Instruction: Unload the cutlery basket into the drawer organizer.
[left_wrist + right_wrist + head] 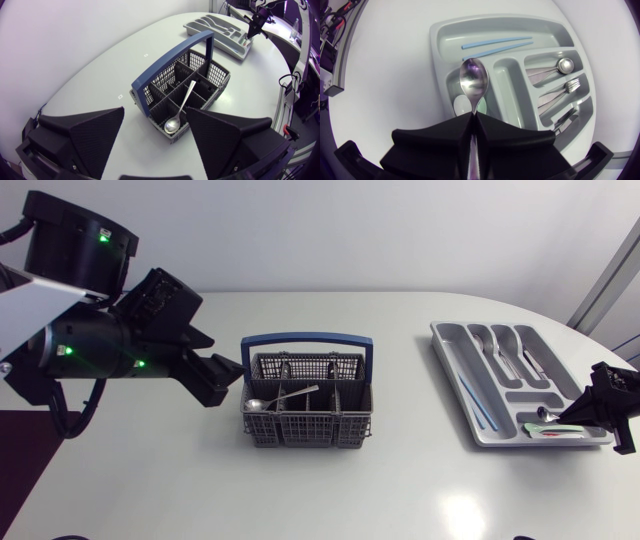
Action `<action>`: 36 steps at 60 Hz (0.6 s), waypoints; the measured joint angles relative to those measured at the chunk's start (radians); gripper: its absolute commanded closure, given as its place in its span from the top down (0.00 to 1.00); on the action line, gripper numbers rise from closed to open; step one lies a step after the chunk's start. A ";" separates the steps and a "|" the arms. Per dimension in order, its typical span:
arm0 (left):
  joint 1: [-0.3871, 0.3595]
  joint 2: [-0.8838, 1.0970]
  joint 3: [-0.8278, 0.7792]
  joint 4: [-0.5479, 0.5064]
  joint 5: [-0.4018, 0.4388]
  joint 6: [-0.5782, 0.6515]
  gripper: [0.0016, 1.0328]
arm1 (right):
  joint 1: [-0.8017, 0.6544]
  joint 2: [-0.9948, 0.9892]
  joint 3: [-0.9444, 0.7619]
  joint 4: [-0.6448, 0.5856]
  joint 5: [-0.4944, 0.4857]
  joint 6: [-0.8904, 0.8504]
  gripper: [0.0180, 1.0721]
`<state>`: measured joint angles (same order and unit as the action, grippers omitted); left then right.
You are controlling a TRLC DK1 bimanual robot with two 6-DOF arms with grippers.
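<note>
Spoon duty splits my two arms across the tabletop (350, 490). The cutlery basket (305, 430), grey mesh under a blue handle (308, 338), stands about the middle of the tabletop. One loose spoon (281, 399) lies slanted across its compartments, with its bowl at the corner nearest my left arm. My left gripper (222, 376) sits just beside the basket's left side, apart from it. Its jaws are spread wide with nothing in them, and in the left wrist view the basket and the spoon's bowl show ahead, between the two fingers (97, 132). The drawer organizer (455, 350) lies near the tabletop's right edge, well apart from the basket. My right gripper (473, 124) is over the organizer's corner closest to the tabletop's front and right edges, clamped tight on the handle of the held spoon (473, 82). That spoon's bowl sticks out ahead of the fingertips, above a small compartment holding a pale rounded piece (462, 105) I cannot make out. Two blue sticks (495, 46) rest in the long outer compartment. The other slots hold spoons (555, 67), forks (565, 89) and what look like knives (566, 120).
</note>
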<state>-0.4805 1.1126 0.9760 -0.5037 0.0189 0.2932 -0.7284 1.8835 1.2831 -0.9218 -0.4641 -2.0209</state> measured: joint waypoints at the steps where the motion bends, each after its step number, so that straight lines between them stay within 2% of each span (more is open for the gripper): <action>1: 0.001 -0.002 -0.002 0.000 -0.002 0.000 0.85 | 0.001 0.004 0.000 0.011 0.006 0.000 0.10; 12: 0.005 -0.032 -0.031 0.000 -0.002 0.005 0.85 | 0.003 0.026 -0.031 0.134 0.065 -0.007 0.11; 14: 0.008 -0.036 -0.034 0.000 -0.002 0.007 0.85 | 0.005 0.028 -0.039 0.139 0.069 -0.007 0.16; 21: 0.014 -0.056 -0.047 0.001 -0.002 0.012 0.85 | 0.007 0.029 -0.056 0.144 0.070 -0.007 0.45; 24: 0.019 -0.065 -0.057 0.001 -0.002 0.019 0.85 | 0.007 0.028 -0.060 0.146 0.070 -0.006 0.51; 36: 0.052 -0.105 -0.101 0.004 -0.002 0.030 0.85 | 0.017 -0.063 -0.115 0.140 0.048 0.010 0.53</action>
<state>-0.4282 1.0077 0.8753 -0.4999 0.0170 0.3229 -0.7116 1.8202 1.1683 -0.7815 -0.4160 -2.0113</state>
